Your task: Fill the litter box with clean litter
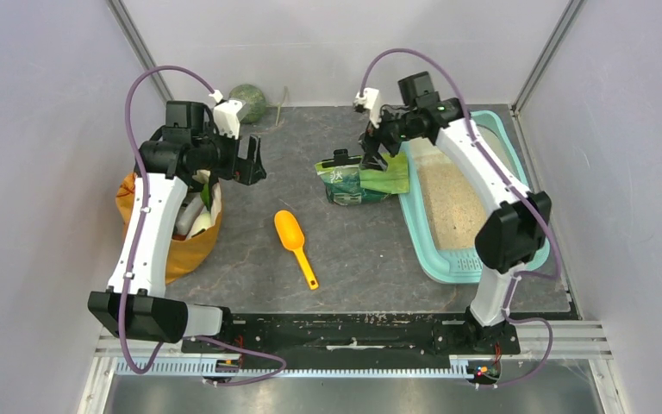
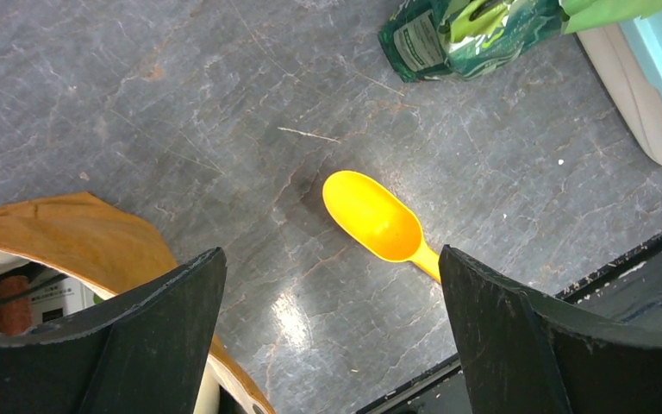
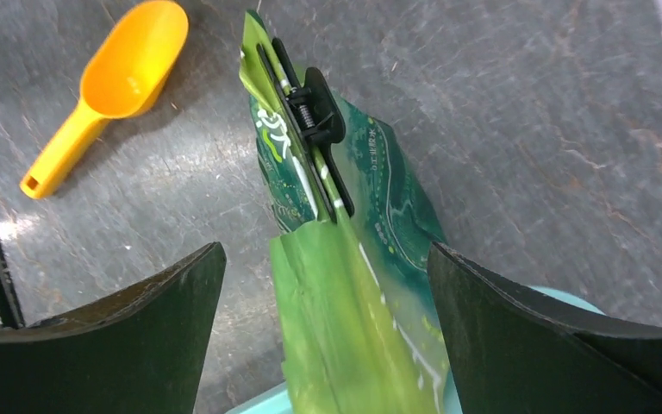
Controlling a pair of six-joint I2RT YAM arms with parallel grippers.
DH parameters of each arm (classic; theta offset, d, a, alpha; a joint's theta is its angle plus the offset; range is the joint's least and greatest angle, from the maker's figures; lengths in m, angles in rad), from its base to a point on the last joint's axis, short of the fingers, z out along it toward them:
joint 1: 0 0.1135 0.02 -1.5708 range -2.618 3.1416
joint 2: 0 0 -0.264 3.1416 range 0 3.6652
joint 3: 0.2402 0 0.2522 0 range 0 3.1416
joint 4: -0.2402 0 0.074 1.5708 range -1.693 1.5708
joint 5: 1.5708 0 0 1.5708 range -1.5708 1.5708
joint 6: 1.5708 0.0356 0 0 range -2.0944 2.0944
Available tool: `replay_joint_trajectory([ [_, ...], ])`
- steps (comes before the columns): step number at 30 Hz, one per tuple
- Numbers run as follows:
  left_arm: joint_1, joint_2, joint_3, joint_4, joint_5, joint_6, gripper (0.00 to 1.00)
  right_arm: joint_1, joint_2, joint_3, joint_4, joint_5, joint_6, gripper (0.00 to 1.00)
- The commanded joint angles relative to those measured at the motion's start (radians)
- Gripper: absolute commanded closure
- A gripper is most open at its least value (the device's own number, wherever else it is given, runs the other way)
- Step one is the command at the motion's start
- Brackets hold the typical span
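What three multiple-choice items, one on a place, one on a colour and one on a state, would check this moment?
1. Where does the orange scoop lie?
A. on the table, between the orange sack and the green pouch
B. inside the sack
C. on top of the pouch

2. What colour is the clip on the pouch?
A. red
B. black
C. white

3. How is the right gripper?
A. shut on the pouch
B. shut on the scoop
C. open above the pouch

Answers:
1 A: the top view shows the scoop on bare table between the two.
2 B: the right wrist view shows a black clip on the pouch's folded top.
3 C: its fingers stand wide apart, with the pouch seen between them.
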Motion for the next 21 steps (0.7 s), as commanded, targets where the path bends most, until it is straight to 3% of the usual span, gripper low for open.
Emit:
replay_joint_trajectory([
  [1,-0.002,-0.035,-0.023,0.037,0.044,0.008,0.0,0.038,0.081,0.045,-0.031,0.033,-0.128,0.07],
  [8,-0.002,-0.031,-0.012,0.038,0.037,-0.026,0.0,0.045,0.096,-0.065,-0.058,0.068,-0.281,0.19],
  [13,-0.002,-0.033,-0.023,0.043,0.039,-0.039,0.0,0.045,0.116,-0.099,-0.014,0.068,-0.323,0.41],
  [19,-0.002,-0.033,-0.026,0.031,0.028,-0.033,0.0,0.045,0.152,-0.067,0.003,0.011,-0.361,0.8],
  [21,-0.002,-0.034,-0.024,0.03,0.024,-0.031,0.0,0.051,0.148,-0.068,0.004,-0.009,-0.383,1.0],
])
